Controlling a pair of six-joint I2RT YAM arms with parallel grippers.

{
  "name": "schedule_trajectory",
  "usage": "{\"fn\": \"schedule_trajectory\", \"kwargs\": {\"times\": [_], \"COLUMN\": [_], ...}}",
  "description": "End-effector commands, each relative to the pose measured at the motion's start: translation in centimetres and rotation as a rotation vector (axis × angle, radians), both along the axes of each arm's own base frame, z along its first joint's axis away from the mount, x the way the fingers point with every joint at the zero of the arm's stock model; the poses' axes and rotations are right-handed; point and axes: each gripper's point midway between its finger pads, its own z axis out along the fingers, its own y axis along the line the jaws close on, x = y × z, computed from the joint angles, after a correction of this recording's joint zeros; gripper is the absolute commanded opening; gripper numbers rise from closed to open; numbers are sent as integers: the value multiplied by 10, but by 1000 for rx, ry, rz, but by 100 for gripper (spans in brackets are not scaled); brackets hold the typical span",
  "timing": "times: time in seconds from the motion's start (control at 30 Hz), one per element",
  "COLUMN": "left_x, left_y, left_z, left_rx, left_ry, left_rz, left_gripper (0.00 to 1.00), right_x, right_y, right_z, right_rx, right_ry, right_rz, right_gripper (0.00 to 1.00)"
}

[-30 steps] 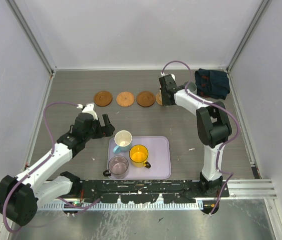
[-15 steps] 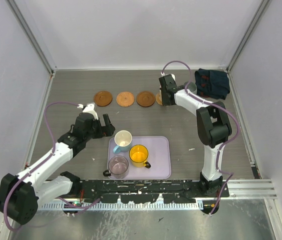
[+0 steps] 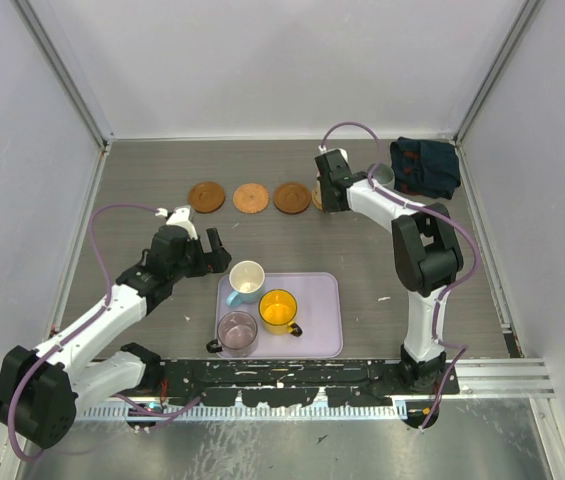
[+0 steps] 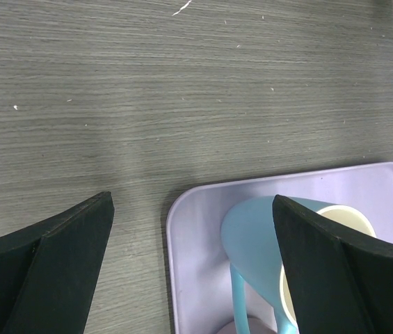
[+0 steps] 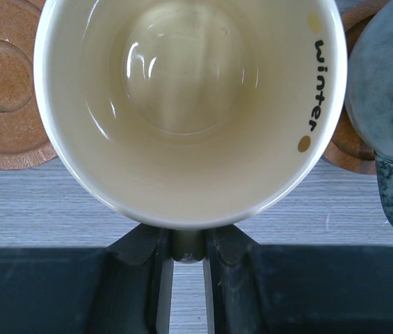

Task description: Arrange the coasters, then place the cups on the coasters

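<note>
The cream-yellow cup [image 5: 189, 104], lettered "winter" inside its rim, was gripped by your right claw [image 5: 188, 245], its fingers clenched on the cup's near side. The cup was at the far middle of the tabletop [image 3: 162, 170]. In the wrist view it sat between a bare coaster [image 5: 5, 83] on its left and the grey-green cup [image 5: 387, 83] on its right. That grey-green cup stood on its own coaster [image 5: 346, 146]. You could not tell what lay directly under the cream-yellow cup, because the cup hid it.

From above, the bare coaster ended a row, with a second coaster [image 3: 250, 198] and a third coaster [image 3: 206, 197] farther left, all uncovered and apart from each other.

Nearer to you, the lavender tray [image 3: 322, 330] held the light blue cup [image 3: 247, 278], the orange-yellow cup [image 3: 279, 310] and the purple-grey cup [image 3: 236, 330].

Your left claw [image 4: 190, 202] was released, its fingers spread wide. It was at the tray's far left corner, just beside the light blue cup.

A dark blue cloth [image 3: 424, 166] lay bunched at the far right corner.
</note>
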Motion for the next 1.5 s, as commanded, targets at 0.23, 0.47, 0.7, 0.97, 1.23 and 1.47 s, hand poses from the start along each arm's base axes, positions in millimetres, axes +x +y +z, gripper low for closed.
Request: {"fn": "schedule_trajectory", "kwargs": {"times": [0.23, 0.47, 0.7, 0.97, 1.23, 1.47], "left_x": [9, 9, 10, 9, 9, 9], "left_y": [-2, -1, -1, 0, 0, 0], "left_z": [11, 10, 8, 7, 6, 7], "left_rx": [-28, -25, -20, -17, -15, -15], "left_ry": [-52, -50, -48, -45, -42, -46], "left_rz": [12, 13, 14, 15, 15, 17], "left_gripper": [98, 98, 98, 98, 98, 98], "right_x": [31, 31, 32, 32, 36, 35], "right_y": [8, 8, 9, 11, 13, 12], "right_z": [54, 46, 45, 37, 39, 35], "right_rx": [31, 15, 18, 20, 27, 19], "right_ry": [-154, -118, -117, -101, -114, -92], "right_rz": [-22, -15, -17, -17, -15, -14], "right_gripper": [1, 1, 1, 1, 1, 1]}}
